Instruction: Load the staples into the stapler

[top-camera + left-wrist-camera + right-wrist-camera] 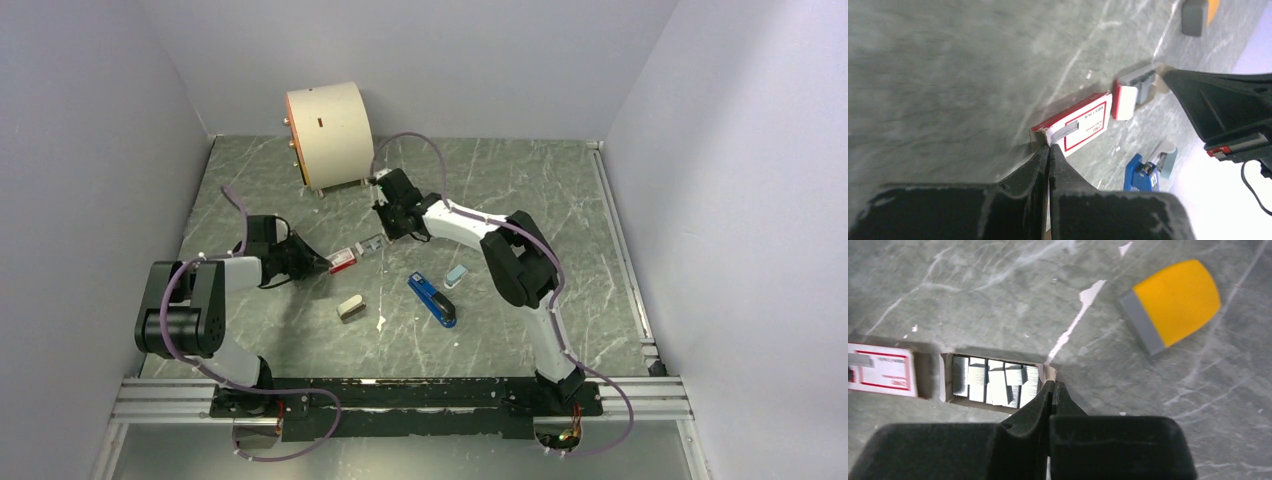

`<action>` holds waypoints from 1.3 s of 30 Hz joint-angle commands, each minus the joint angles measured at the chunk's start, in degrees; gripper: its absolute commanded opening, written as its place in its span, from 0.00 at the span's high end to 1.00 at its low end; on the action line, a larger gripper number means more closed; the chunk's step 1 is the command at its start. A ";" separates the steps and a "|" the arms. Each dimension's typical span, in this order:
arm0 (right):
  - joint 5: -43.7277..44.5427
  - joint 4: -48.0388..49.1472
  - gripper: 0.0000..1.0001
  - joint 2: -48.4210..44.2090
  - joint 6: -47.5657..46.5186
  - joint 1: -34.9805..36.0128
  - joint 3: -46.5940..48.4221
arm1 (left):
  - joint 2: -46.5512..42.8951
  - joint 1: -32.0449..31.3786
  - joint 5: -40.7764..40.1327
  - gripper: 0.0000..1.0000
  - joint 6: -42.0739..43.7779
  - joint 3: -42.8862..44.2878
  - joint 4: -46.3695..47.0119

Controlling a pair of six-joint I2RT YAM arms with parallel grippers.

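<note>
Step in hand: getting the staples out of their packaging.

- Left end effector (1049, 150): fingers pressed together, pinching the near edge of the red-and-white box (1080, 122). The box lies flat on the desk (973, 290), straight ahead of the tips.
- Right end effector (1053, 387): fingers pressed together, pinching the end flap of the cardboard tray (946, 380). The tray runs away to the left of the tips.
- The tray sits clear of the box, with a narrow gap between them.
- The staples (993, 380) are in the tray, just left of the right tips. There are several short ribbed strips; some are skewed and overlap.
- The stapler (432, 300) lies on the desk behind the right end effector, toward the arm bases. Nothing touches it, and it looks shut from above.
- A yellow-faced block (1173, 305) is up and to the right of the right tips, well apart from them.

To do it well:
- Keep the tray level and low, since tilting it would likely spill the loose strips.
- Keep the left pinch steady so the box does not drag along.
- Set the tray flat and release the flap. Then come down on one strip across its narrow sides, picking an outer or raised strip rather than a buried one.
- Grip lightly, because a strip probably snaps or sheds if squeezed hard.
- The stapler will probably need opening before the strip goes in.

Progress: early; nothing is loaded yet.
</note>
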 commanded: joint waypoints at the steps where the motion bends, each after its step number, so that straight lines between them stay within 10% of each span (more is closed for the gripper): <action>1: -0.23 0.44 0.99 1.04 1.48 -1.02 0.71 | -2.81 2.73 -8.58 0.95 -0.76 0.51 -4.76; 6: 0.57 -0.26 0.89 0.30 3.87 -1.41 0.18 | -6.24 3.21 -12.35 0.87 -1.14 1.19 -7.24; 11: -2.26 -0.55 0.58 -3.51 8.47 -2.50 -0.51 | -8.90 3.22 -13.04 0.54 3.40 3.39 -12.40; 16: -1.93 -2.20 0.47 -10.49 13.27 -3.75 -1.17 | -14.61 3.19 -13.77 0.37 9.08 6.74 -19.65; 26: 11.40 -12.80 0.43 -33.01 17.75 -4.83 -17.31 | -28.27 -1.67 0.57 0.31 18.25 9.63 -21.41; 30: 16.57 -14.99 0.22 -41.33 20.05 -4.84 -28.12 | -30.24 -6.25 2.19 0.26 22.12 9.10 -21.98; 39: 19.73 -14.47 0.22 -43.17 39.91 -4.50 -38.73 | -29.34 -10.04 2.23 0.25 18.92 4.74 -18.11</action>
